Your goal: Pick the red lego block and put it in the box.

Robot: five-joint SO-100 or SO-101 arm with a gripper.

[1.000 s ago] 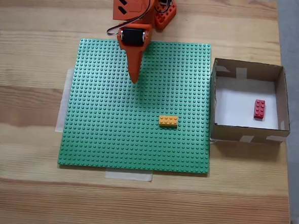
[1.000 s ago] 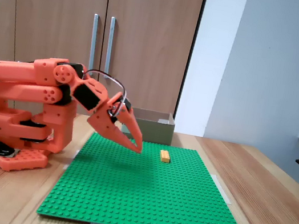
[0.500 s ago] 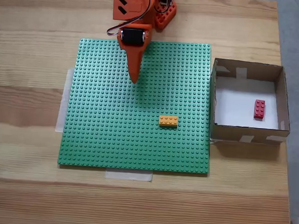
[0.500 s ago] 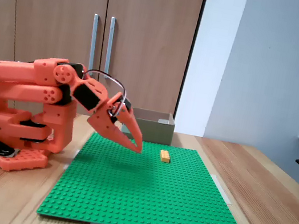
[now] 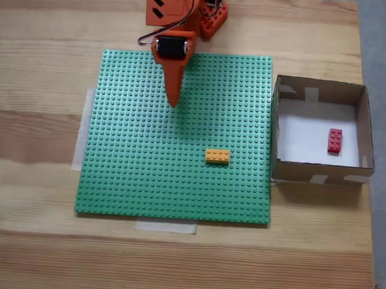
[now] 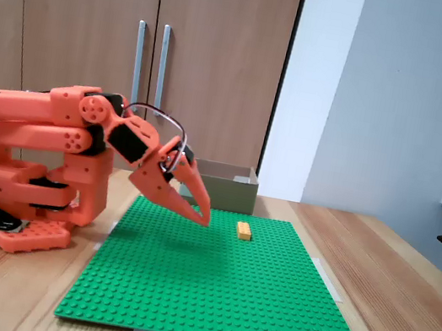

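Observation:
The red lego block [image 5: 335, 141] lies on the white bottom of the brown cardboard box [image 5: 280, 164], near its right wall in a fixed view from above. In the other fixed view the box [image 6: 225, 190] stands behind the plate and hides the block. My orange gripper [image 5: 174, 103] [image 6: 204, 217] hangs shut and holds nothing over the upper middle of the green baseplate [image 5: 126, 173], far left of the box.
An orange-yellow brick [image 5: 217, 156] [image 6: 244, 230] sits on the green baseplate [image 6: 214, 301] near the box side. The arm's orange base [image 6: 28, 191] stands at the table's back edge. Tape strips [image 5: 165, 227] hold the plate to the wooden table.

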